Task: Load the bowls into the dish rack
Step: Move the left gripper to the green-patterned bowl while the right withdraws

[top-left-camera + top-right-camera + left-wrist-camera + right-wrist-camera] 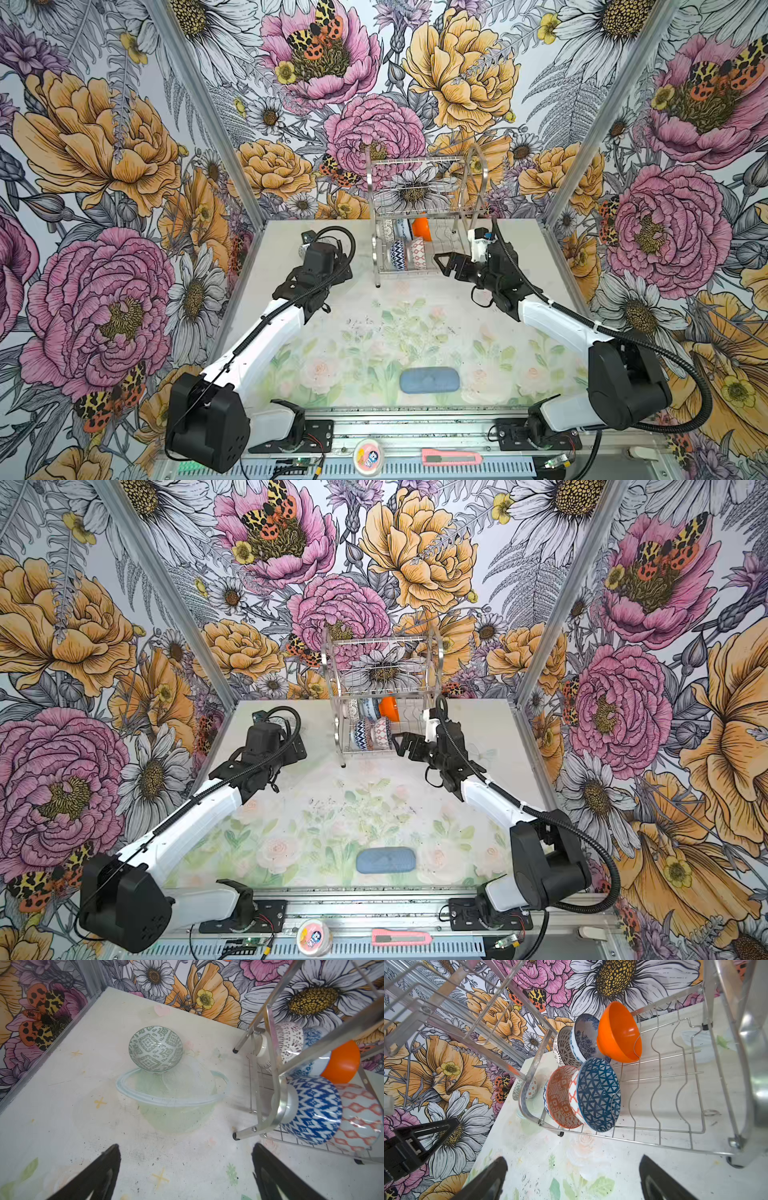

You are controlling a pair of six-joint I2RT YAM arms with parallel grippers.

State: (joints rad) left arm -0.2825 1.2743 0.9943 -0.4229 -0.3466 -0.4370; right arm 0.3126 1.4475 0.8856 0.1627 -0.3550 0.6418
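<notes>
- The dish rack (376,249) stands at the back of the desk (374,332). Five of the bowls sit in its lower tier (the upper tier looks bare in both top views).
- In the rack's far row, the black-and-white lattice bowl (564,1049), the blue floral bowl (585,1036) and the plain orange bowl (618,1032) stand on edge, packed against one another.
- In the rack's near row, the orange-white geometric bowl (562,1097) and the dark-blue triangle-patterned bowl (598,1095) touch each other, also on edge.
- Both rows crowd the end of the rack nearer the left arm. My guess at the reason for standing them on edge is that the wavy wires prop the rims, so the bowls take little room and the rest of the tier stays free.
- The grey-green patterned bowl (155,1049) is not yet in the rack. It is upright on the desk just beside that same rack end.
- The left end effector (186,1147) is spread wide and carries nothing. It faces the grey-green bowl, which I read as lining up for the last pickup.
- The right end effector (574,1157) is also spread and empty. It is just in front of the rack's lower tier, near the dark-blue bowl but apart from it.
- A blue-grey pad (430,380) lies well in front of the rack (it seems to have no part in the loading).
</notes>
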